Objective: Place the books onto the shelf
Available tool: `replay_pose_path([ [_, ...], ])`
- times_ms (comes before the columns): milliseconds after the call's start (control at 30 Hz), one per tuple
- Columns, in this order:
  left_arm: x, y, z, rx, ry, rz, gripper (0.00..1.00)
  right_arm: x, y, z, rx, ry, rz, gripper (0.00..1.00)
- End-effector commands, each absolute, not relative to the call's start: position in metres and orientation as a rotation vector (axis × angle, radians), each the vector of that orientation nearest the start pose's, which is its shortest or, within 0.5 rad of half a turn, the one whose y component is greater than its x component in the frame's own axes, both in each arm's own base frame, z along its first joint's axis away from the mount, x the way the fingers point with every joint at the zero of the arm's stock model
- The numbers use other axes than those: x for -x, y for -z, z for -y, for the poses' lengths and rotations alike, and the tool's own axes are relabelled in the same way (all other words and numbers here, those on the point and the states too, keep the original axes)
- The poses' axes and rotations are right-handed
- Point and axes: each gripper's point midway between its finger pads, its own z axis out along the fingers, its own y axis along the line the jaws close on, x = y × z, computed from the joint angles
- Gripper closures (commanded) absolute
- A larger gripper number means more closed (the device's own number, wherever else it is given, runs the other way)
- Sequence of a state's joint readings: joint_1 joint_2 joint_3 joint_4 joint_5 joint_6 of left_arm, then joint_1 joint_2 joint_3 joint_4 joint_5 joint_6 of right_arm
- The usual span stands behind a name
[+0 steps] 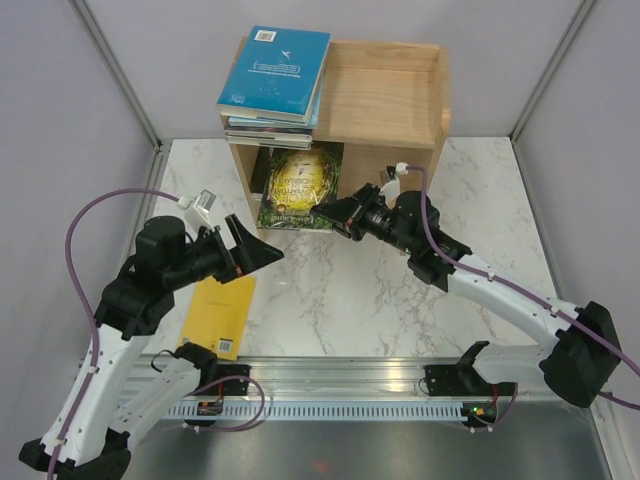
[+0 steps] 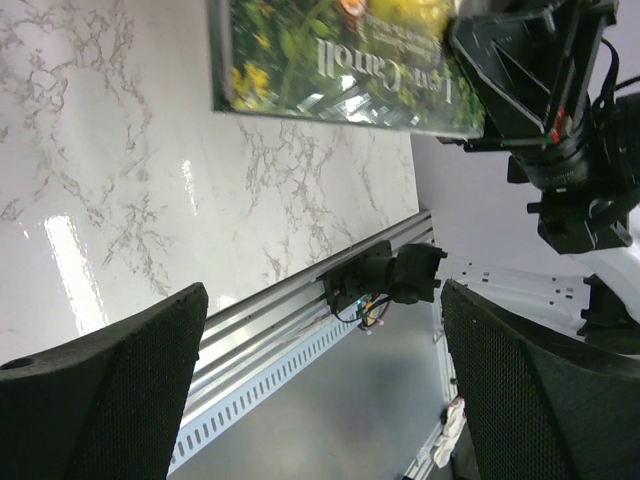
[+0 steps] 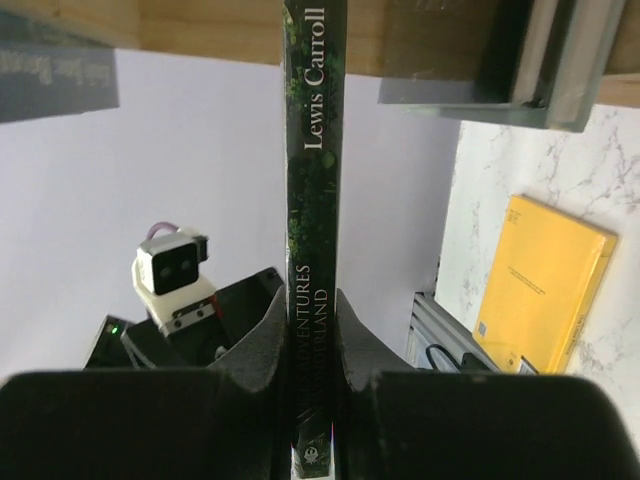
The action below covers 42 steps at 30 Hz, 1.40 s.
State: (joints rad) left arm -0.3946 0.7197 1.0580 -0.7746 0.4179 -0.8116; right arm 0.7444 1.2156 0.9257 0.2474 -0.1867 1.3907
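Lewis Carroll paperback (image 1: 295, 185) clamped at its spine edge by right end effector (image 3: 312, 340), before shelf (image 1: 390, 95), far edge of worktop (image 1: 330, 290). Risk: narrow grip lets it pivot, snagging shelf. Left end effector (image 2: 320, 390) spread wide, holding nothing.

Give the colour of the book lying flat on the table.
The book is yellow; best in right wrist view.

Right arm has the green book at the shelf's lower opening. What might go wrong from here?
1. The right end effector pinches the green book only near one edge, so it may pivot or slip when pushed in.
2. The stack of books atop the shelf overhangs its left front corner; a knock could topple it.
3. The open left end effector hovers close by; the arms might collide.
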Motion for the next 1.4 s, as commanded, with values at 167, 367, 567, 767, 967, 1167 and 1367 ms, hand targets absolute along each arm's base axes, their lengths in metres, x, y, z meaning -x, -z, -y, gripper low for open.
replay_pose_path([
  [167,-0.157,-0.313,0.162,0.101,1.058,-2.152,0.0,-0.293,-0.388,-0.353,-0.36,-1.819,-1.684,1.0],
  [367,-0.151,-0.314,0.158,0.087,1.038,-2.157,0.0,-0.324,-0.379,-0.36,-0.389,-1.792,-1.699,1.0],
  [567,-0.146,-0.315,0.152,0.08,1.006,-2.16,0.0,-0.351,-0.369,-0.368,-0.417,-1.781,-1.724,1.0],
  [767,-0.146,-0.315,0.149,0.079,0.985,-2.162,0.0,-0.362,-0.362,-0.381,-0.394,-1.765,-1.782,0.68],
  [967,-0.15,-0.313,0.151,0.078,0.978,-2.176,0.0,-0.355,-0.353,-0.367,-0.4,-1.682,-1.835,0.38],
  [1167,-0.154,-0.31,0.153,0.081,0.982,-2.186,0.0,-0.343,-0.342,-0.339,-0.442,-1.631,-1.86,0.32],
  [1367,-0.157,-0.306,0.156,0.087,0.99,-2.196,0.0,-0.33,-0.327,-0.322,-0.461,-1.579,-1.91,0.32],
])
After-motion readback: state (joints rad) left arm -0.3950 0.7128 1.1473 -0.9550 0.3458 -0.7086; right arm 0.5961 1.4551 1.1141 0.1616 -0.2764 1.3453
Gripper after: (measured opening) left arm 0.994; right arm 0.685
